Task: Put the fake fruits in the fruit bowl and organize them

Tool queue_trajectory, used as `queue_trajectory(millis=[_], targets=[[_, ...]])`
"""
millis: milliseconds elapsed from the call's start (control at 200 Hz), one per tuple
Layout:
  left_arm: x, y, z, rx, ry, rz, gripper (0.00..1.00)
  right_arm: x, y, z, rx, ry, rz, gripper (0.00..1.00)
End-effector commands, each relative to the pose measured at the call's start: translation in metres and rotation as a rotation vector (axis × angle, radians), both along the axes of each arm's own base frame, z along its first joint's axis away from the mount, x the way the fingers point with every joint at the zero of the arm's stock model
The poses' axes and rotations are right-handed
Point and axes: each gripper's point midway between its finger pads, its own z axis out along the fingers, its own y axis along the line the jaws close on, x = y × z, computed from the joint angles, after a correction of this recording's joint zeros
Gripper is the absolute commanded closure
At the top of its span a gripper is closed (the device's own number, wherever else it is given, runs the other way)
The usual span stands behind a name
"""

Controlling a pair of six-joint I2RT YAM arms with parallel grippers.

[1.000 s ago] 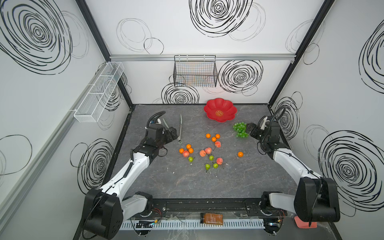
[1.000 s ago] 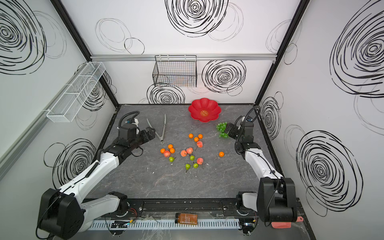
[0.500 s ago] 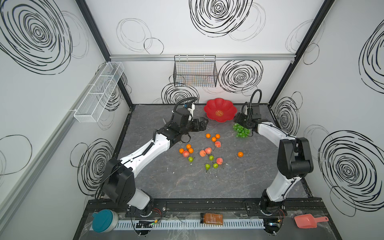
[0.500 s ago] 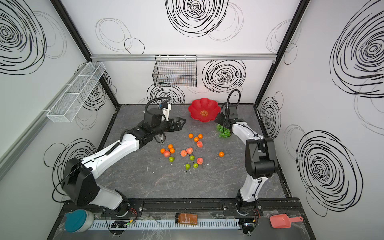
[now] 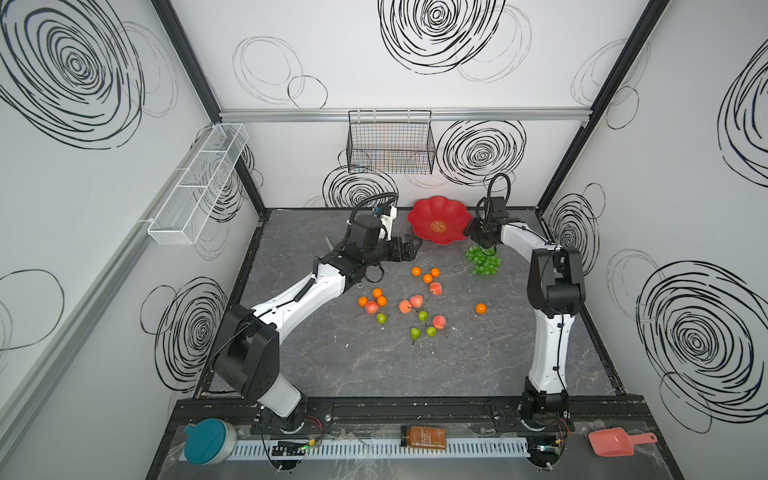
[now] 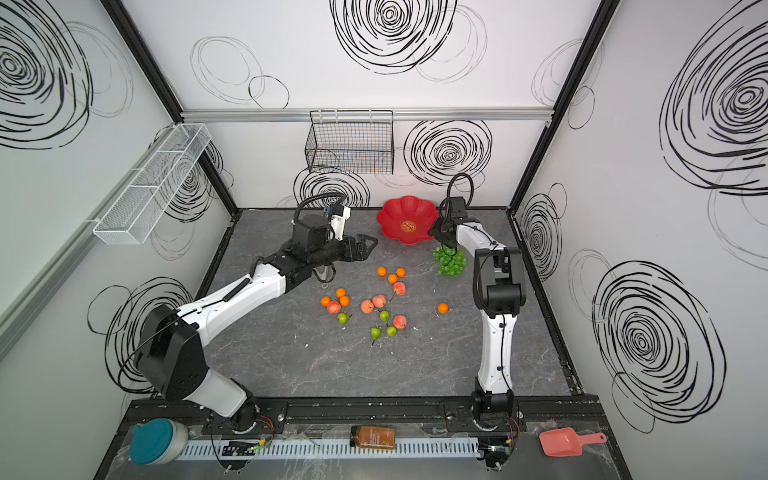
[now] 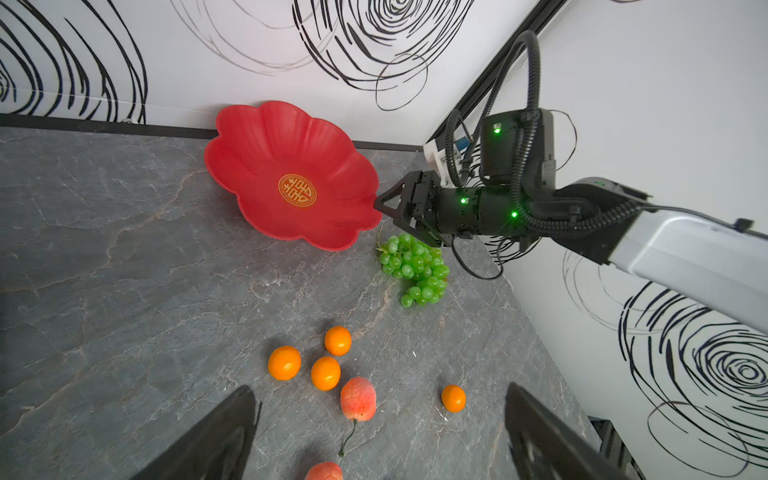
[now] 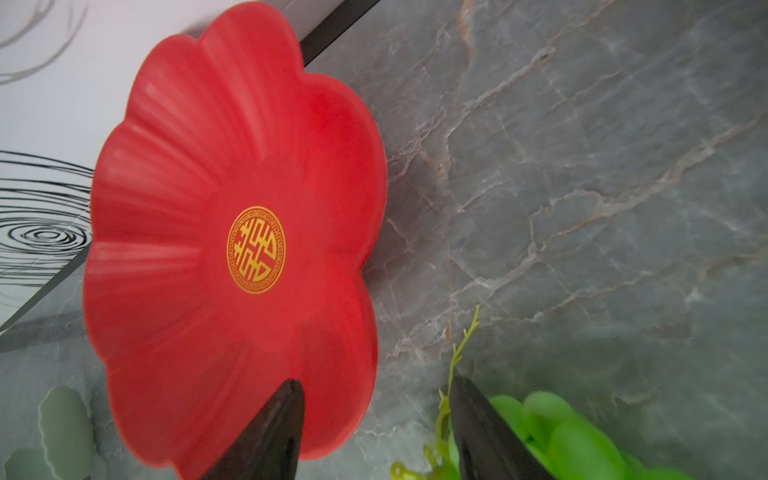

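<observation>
The grey marbled table [image 5: 415, 374] was boxed in by white swirl-marked walls.

In both top views the fruit bowl [image 5: 428, 214] [image 6: 397, 212] sat at upper middle, near the foot of the back wall. The right gripper [image 5: 471, 230] [image 6: 433, 230] met its right rim, and the grapes [image 5: 483, 261] [image 6: 449, 262] lay just below that gripper, near the table's right edge. The left gripper [image 5: 415, 248] [image 6: 372, 243] hung spread and empty just left of the bowl, apart from it. Tangerines [image 5: 427, 278], peaches [image 5: 405, 306] and pears [image 5: 415, 332] lay scattered mid-table. The table's near end was bare stone between the arms.

In the left wrist view, the left gripper's fingers [image 7: 224, 436] stood wide apart over a peach [image 7: 358, 400] and nearby tangerines [image 7: 325, 372]. The bowl [image 7: 257, 158] lay in the upper middle, its far rim by the wall strip, with bare table to its left.

In the right wrist view, the right gripper's fingers [image 8: 274, 432] were partly spread astride the bowl's [image 8: 187, 166] rim. One finger lay over the red inside and the other outside, beside the grape stem. A gap showed between them, so nothing was pinched. Bare stone filled the right of that frame.
</observation>
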Motion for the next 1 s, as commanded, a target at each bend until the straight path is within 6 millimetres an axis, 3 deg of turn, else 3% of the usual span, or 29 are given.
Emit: queue_trajectory(millis=[0, 240, 430, 750, 991], targets=[[0.005, 0.000, 0.013, -0.044, -0.042, -0.019, 0.04, 0.005, 0.000, 0.000, 0.033, 0.030, 0.001, 0.40], [0.012, 0.002, -0.002, -0.005, 0.013, 0.006, 0.04, 0.016, 0.009, -0.016, 0.024, 0.072, 0.022, 0.53], [0.018, 0.010, -0.003, -0.006, 0.036, 0.023, 0.04, 0.019, 0.018, -0.022, 0.029, 0.074, 0.040, 0.64], [0.023, 0.017, -0.009, -0.010, 0.063, 0.036, 0.04, 0.022, 0.034, -0.015, 0.047, 0.062, 0.079, 0.87], [0.029, 0.028, -0.005, -0.034, 0.070, 0.054, 0.04, 0.016, 0.050, -0.011, 0.046, 0.067, 0.117, 0.94]])
